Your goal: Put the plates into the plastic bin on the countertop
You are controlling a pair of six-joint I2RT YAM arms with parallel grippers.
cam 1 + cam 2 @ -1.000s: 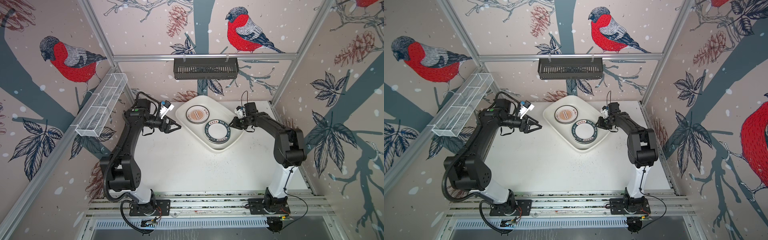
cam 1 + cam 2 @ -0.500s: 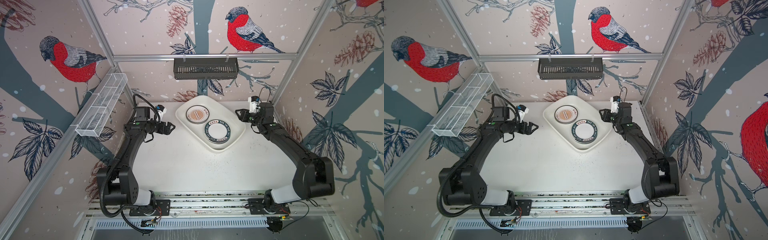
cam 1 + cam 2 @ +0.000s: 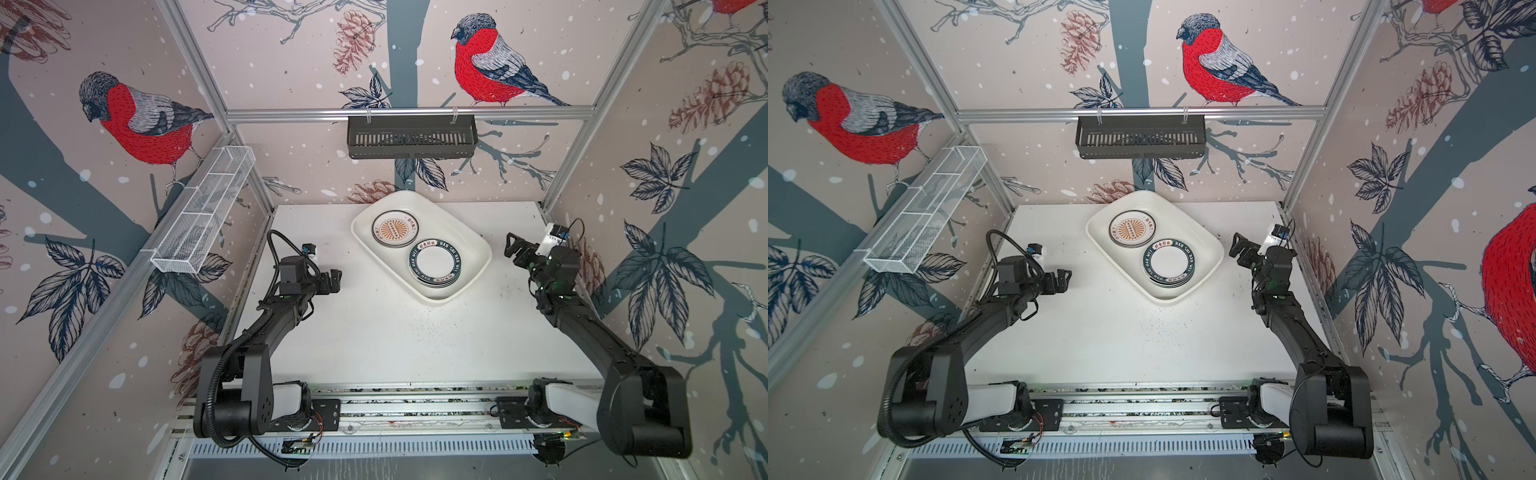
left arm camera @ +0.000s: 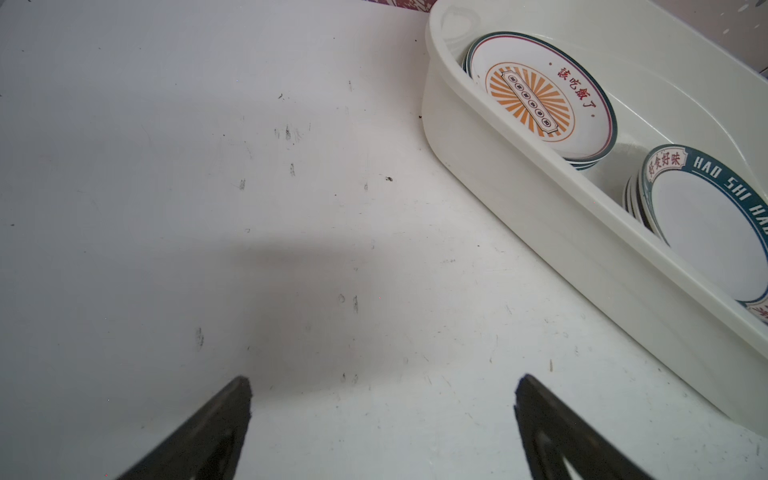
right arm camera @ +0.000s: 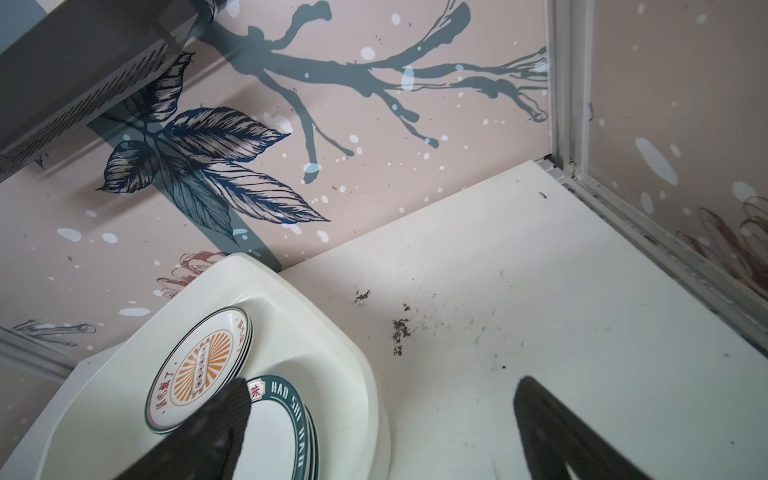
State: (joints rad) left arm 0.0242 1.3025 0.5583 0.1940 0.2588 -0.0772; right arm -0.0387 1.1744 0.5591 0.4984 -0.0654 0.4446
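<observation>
Plastic bin (image 3: 457, 232) sits far-centre on the surface (image 3: 395, 332), turned at an angle, its far corner against the back wall. You have the plates inside it in two stacks, side by side. The sunburst stack (image 3: 395, 228) is at the far left end. The teal-rimmed stack (image 3: 435, 262) is nearer and to the right, lettering readable in the left wrist view.

Left arm (image 3: 286, 316): your jaws are spread wide with nothing between them, over bare surface left of the bin and apart from its wall.

Right arm (image 3: 582, 324): jaws also spread wide, gripping nothing, to the right of the bin and clear of its rim, aimed toward the far wall.
</observation>
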